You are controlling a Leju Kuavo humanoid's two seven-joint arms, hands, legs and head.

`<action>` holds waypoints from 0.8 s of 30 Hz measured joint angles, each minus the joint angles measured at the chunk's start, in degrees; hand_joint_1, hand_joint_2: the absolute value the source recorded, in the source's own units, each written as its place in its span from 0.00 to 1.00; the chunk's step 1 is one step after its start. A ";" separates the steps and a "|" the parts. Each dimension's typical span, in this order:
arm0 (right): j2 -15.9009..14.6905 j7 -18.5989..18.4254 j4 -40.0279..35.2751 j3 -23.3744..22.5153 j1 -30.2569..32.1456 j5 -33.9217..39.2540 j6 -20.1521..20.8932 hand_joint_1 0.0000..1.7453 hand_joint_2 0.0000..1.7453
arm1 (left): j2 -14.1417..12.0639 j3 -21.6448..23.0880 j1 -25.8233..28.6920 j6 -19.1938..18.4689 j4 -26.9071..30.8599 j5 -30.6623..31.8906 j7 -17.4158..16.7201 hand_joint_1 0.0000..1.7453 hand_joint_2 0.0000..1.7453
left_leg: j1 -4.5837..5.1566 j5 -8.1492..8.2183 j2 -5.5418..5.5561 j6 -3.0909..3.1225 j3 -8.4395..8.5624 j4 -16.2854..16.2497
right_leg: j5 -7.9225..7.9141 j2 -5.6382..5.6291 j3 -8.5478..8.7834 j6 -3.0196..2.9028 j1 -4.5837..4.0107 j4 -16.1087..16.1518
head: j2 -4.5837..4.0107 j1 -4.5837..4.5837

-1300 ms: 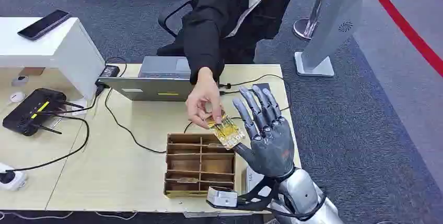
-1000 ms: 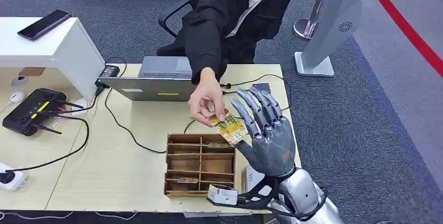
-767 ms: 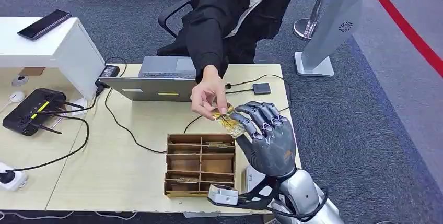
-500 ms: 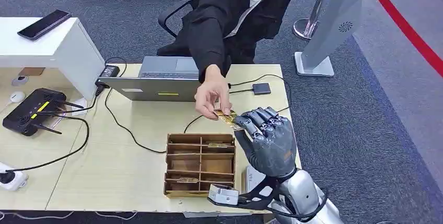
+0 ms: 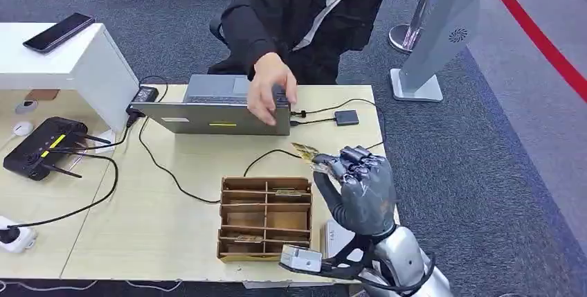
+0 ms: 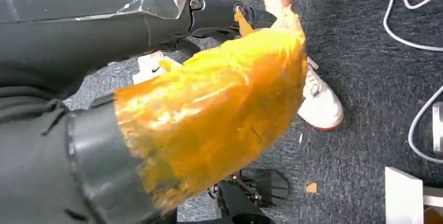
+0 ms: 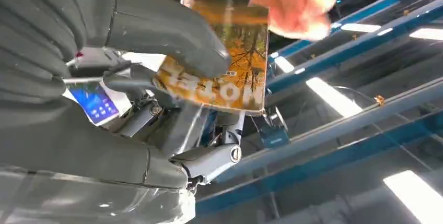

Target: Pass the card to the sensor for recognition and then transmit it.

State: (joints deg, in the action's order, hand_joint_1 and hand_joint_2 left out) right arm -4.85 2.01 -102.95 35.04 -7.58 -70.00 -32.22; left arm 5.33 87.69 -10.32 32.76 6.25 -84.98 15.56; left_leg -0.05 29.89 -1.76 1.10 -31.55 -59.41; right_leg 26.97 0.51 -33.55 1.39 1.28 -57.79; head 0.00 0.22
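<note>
right hand (image 5: 356, 183) clenched on the card (image 5: 305, 150), above the table's 3 o'clock edge | you hold it flat | sensor (image 5: 346, 117) at 12: carry it steadily there

dark carpet (image 5: 484, 145); wooden table (image 5: 159, 200); white desk (image 5: 62, 61)

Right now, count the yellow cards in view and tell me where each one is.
3: a yellow printed card, held in the right hand above the wooden table, beyond the brown divided box. Two others show in that box's compartments, back right and front left.
</note>
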 joint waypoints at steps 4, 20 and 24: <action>-0.11 0.68 -0.09 0.02 0.65 3.04 0.85 1.00 1.00 | 0.00 0.00 0.18 0.04 0.00 -0.59 0.20 0.00 0.00 | 0.00 0.00 0.00 0.00 0.00 0.00 | 0.00 0.00 0.00 0.00 0.00 0.00 | 0.00 0.00; -0.48 2.62 -0.04 -1.53 6.05 12.86 3.52 1.00 1.00 | -0.04 0.00 1.13 0.28 0.00 -2.80 1.55 0.00 0.00 | 0.00 0.00 0.01 0.00 0.00 0.00 | 0.00 0.01 0.00 0.00 0.00 0.00 | 0.00 0.00; -0.48 3.04 0.09 -2.47 8.46 15.31 4.20 1.00 1.00 | -0.13 -0.02 1.33 0.13 0.00 -3.43 1.88 0.00 0.00 | 0.00 0.01 0.01 -0.01 -0.01 0.00 | 0.01 0.01 -0.01 0.00 0.00 0.00 | 0.00 0.00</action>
State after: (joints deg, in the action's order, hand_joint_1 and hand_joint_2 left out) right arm -5.33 5.05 -102.86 32.57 0.88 -54.69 -28.02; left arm 5.20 87.67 -8.98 32.89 6.25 -88.41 17.44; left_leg -0.05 29.90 -1.75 1.09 -31.56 -59.41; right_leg 26.98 0.52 -33.56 1.39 1.28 -57.78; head 0.00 0.22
